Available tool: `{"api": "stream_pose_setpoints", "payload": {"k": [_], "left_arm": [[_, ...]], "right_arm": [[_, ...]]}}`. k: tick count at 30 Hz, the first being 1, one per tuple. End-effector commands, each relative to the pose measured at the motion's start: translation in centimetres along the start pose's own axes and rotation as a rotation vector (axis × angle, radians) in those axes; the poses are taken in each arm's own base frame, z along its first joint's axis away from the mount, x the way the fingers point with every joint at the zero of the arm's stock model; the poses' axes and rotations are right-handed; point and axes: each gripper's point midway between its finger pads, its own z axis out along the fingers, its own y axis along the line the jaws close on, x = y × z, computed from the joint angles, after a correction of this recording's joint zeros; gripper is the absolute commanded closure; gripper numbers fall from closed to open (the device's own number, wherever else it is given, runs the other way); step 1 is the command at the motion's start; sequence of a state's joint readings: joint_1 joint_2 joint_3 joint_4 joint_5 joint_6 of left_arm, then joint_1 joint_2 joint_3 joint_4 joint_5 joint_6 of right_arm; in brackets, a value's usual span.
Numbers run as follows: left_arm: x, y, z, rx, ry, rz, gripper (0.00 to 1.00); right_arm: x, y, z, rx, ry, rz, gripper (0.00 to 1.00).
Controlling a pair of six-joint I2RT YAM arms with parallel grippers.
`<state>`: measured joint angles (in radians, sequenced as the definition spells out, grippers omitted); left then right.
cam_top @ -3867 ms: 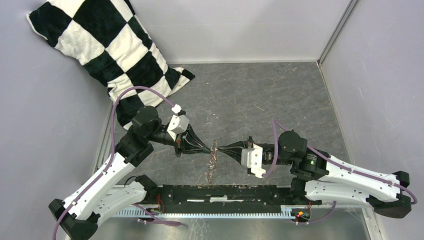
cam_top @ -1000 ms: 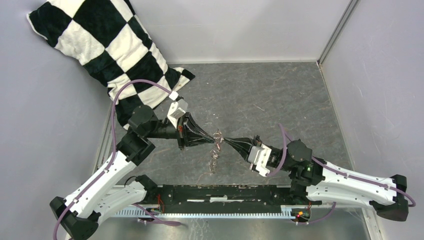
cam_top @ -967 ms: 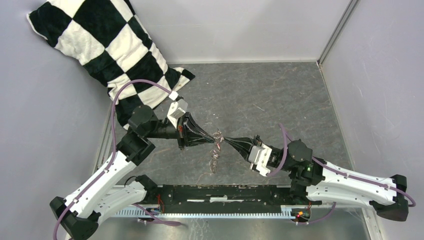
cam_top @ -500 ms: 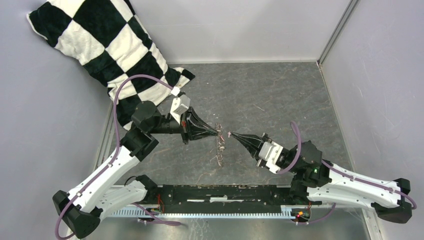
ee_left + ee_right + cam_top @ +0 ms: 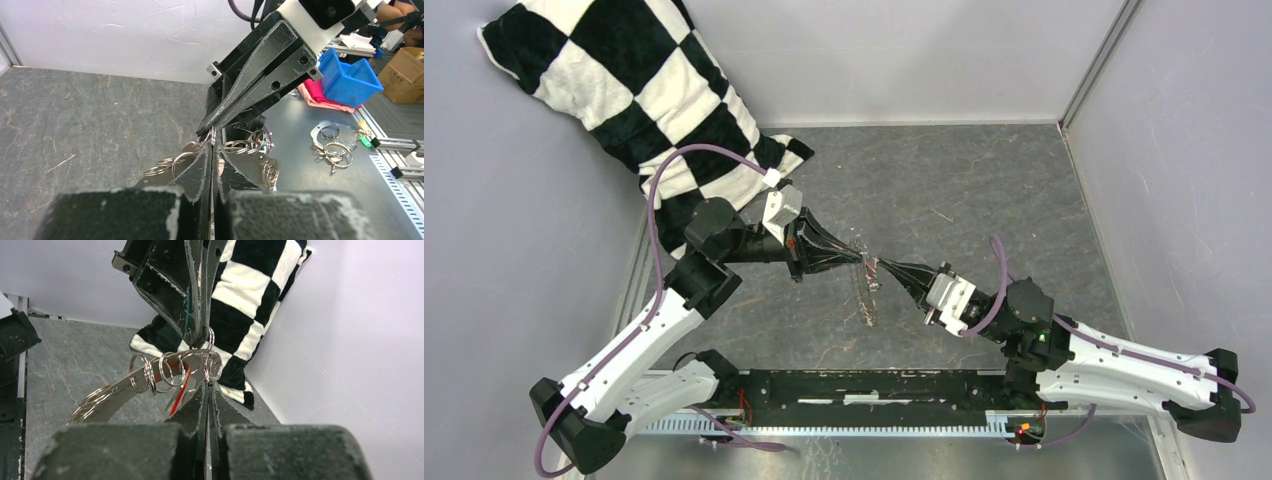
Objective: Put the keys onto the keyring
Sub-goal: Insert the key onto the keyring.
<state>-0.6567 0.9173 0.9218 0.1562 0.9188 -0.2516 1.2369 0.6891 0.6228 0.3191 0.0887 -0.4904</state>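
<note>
The keyring [image 5: 870, 292] is a curved flat band with small silver rings along it, hanging above the grey table between my two gripper tips. My left gripper [image 5: 861, 261] is shut on one ring; several rings [image 5: 245, 146] fan out beside its fingertips [image 5: 202, 160]. My right gripper [image 5: 882, 267] comes from the other side, tip to tip with the left one. It is shut on a thin bit of silver metal that looks like the tiny key, mostly hidden. In the right wrist view the rings [image 5: 170, 369] and the red tag [image 5: 181, 386] hang left of my right gripper [image 5: 207, 382].
A black-and-white checked pillow [image 5: 624, 90] leans in the far left corner and shows behind the rings in the right wrist view [image 5: 245, 300]. Walls close the table on three sides. A black rail [image 5: 874, 385] runs along the near edge. Off the table lie a blue bin [image 5: 350, 82] and spare rings [image 5: 332, 147].
Half a second ago the two tips stood apart with the keyring hanging from the left one. Now they touch again, and both arms have shifted a little farther from the rail.
</note>
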Motion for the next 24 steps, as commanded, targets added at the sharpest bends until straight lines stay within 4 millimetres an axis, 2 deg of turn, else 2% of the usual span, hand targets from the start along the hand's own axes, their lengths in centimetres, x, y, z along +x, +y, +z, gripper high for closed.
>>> {"api": "stream_pose_setpoints", "payload": {"k": [1,24], "left_arm": [[-2.9,-0.6,-0.2,0.018,-0.068,0.169,0.98],[-2.3,-0.3,-0.5,-0.017,-0.071,0.183,0.98]], "right_arm": [[-4.0,-2.3,0.2,0.070,-0.110,0.049,1.00],[-5.1,-1.3,0.8,0.018,-0.167,0.087,1.00]]}}
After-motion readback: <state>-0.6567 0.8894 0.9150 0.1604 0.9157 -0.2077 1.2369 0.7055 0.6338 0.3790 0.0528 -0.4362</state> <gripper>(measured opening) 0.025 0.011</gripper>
